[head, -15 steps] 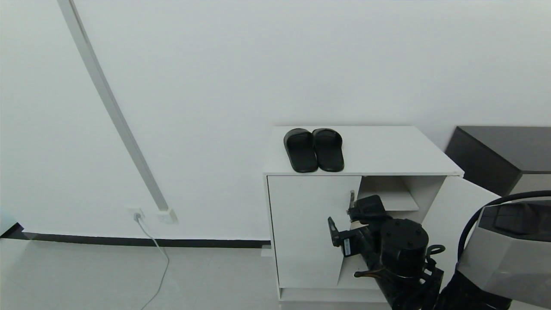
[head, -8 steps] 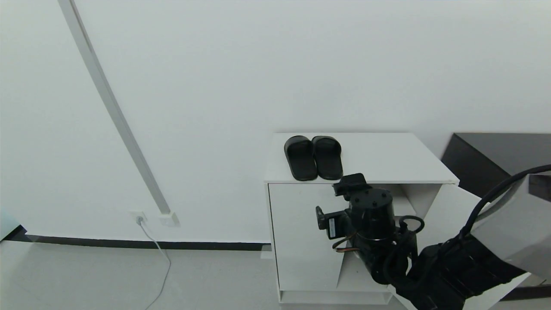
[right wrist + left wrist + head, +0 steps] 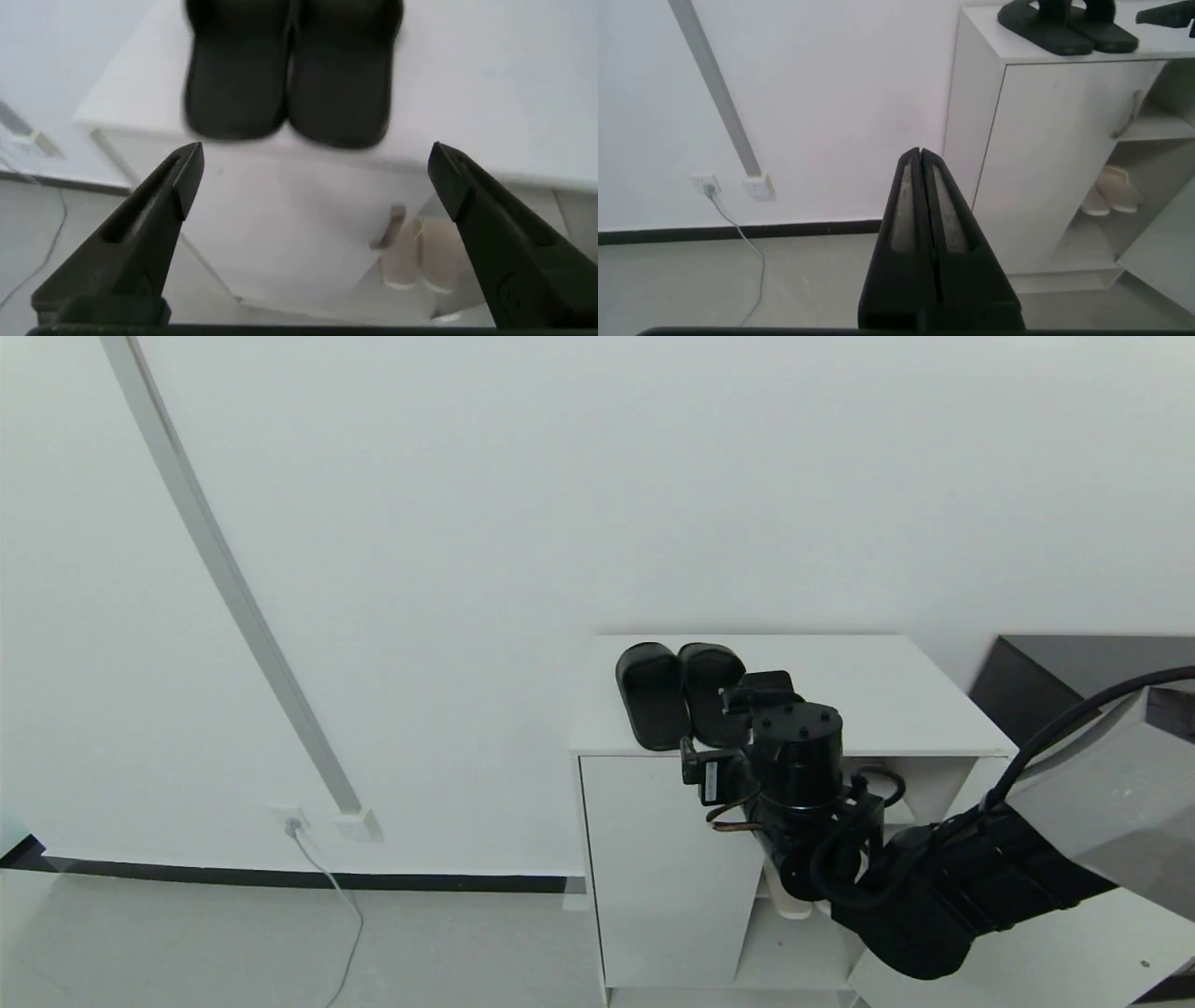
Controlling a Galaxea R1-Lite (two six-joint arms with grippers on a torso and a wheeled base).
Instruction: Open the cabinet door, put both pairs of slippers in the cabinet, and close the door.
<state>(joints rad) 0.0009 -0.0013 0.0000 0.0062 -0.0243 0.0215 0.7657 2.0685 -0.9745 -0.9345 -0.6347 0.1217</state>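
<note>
1. Picking up the black slippers (image 3: 653, 695) looks like the step in hand. The pair lies side by side on top of the cabinet (image 3: 887, 691), near its front left corner, with the near ends at the front edge.
2. Your right gripper (image 3: 315, 154) sits just in front of that front edge, fingers (image 3: 159, 224) spread wide with nothing between them. The gap is narrower than the pair.
3. Go in over the front edge with one finger inside each slipper, then squeeze both together. Centre on the seam so neither slips out.
4. Keep low but off the top. The soles will likely bend, so grip deep, not at the tips.
5. Your left gripper (image 3: 920, 163) hangs low, well apart from the cabinet, fingers pressed together and holding nothing. Keep it out of the way.
6. The pale slippers (image 3: 1113, 189) already lie in the lower compartment. The right door (image 3: 1172, 243) stands open and the left door (image 3: 653, 859) is shut.
7. Room: the top is bare toward the right edge, and the wall is close behind the rear edge. Lift up and pull back, don't push in.
8. Watch the left edge, since a sideways nudge could drop the pair to the floor. On the way down mind the shelf (image 3: 1158, 126) and the open door's edge. A dark unit (image 3: 1074, 658) stands beside the cabinet's right side.
</note>
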